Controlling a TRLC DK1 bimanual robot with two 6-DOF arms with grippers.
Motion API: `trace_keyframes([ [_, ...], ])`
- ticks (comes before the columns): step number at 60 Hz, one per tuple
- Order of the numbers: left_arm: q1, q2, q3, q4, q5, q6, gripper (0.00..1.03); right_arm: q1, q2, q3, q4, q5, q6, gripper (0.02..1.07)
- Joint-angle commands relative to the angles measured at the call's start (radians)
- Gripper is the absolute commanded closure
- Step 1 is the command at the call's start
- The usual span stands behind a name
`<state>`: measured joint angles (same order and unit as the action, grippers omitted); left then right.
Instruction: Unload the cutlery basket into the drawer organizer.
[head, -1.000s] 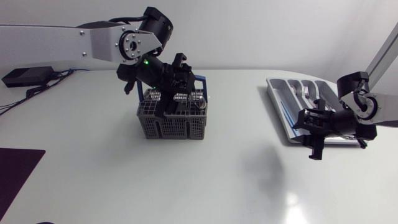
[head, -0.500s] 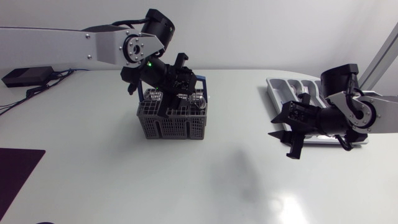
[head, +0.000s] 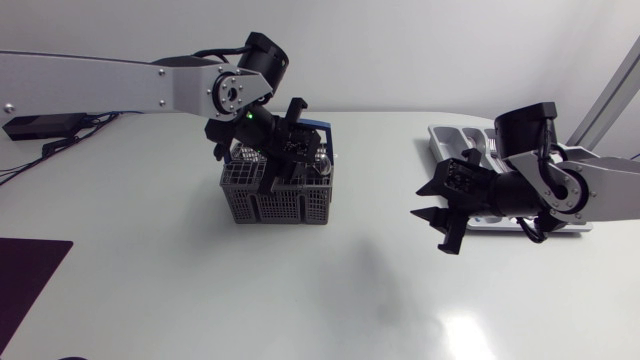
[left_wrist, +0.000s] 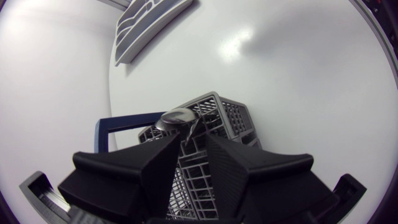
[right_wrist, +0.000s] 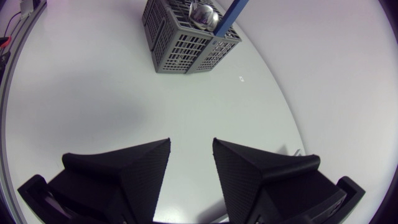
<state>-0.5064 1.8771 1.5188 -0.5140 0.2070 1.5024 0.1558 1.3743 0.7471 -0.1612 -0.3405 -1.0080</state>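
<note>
- Claws: the left claw (left_wrist: 194, 138) hangs straight over the basket (left_wrist: 231, 117). It is narrow but not closed. The thin handle of a spoon (left_wrist: 177, 118) stands in the gap, and I do not see both sides pressing on it.
- The right claw (right_wrist: 191, 148) is wide and holds nothing. It hangs over the bare table (head: 330, 300), between the basket and the organizer (head: 447, 165), pointing toward the basket.
- The basket stands left of the middle, toward the far side. The spoon's bowl sticks up at its right end, beside the blue handle (left_wrist: 121, 124). Other silvery bits show in its compartments, too small to name.
- The organizer lies at the far right, well apart from the basket and partly hidden by the right arm. A silvery piece (head: 490, 152) lies in one of its slots.
- Progress, as I judge it: the unloading is under way, not finished. Something already sits in the organizer, but the basket is not yet empty, and the spoon looks like the next piece to lift.
- Writing: no brand, label or print can be read anywhere. The only mark is a small green light (head: 247, 114) on the left arm.
</note>
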Motion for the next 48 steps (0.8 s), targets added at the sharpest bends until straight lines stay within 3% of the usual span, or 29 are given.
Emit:
trace_keyframes([
  [1, -0.001, 0.020, -0.016, 0.005, 0.000, 0.041, 0.75, 0.018, -0.004, -0.029, 0.014, -0.005, 0.036, 0.54],
  [48, 0.035, -0.044, -0.048, 0.019, 0.000, 0.058, 0.80, 0.057, -0.023, -0.051, 0.029, 0.003, 0.065, 0.54],
])
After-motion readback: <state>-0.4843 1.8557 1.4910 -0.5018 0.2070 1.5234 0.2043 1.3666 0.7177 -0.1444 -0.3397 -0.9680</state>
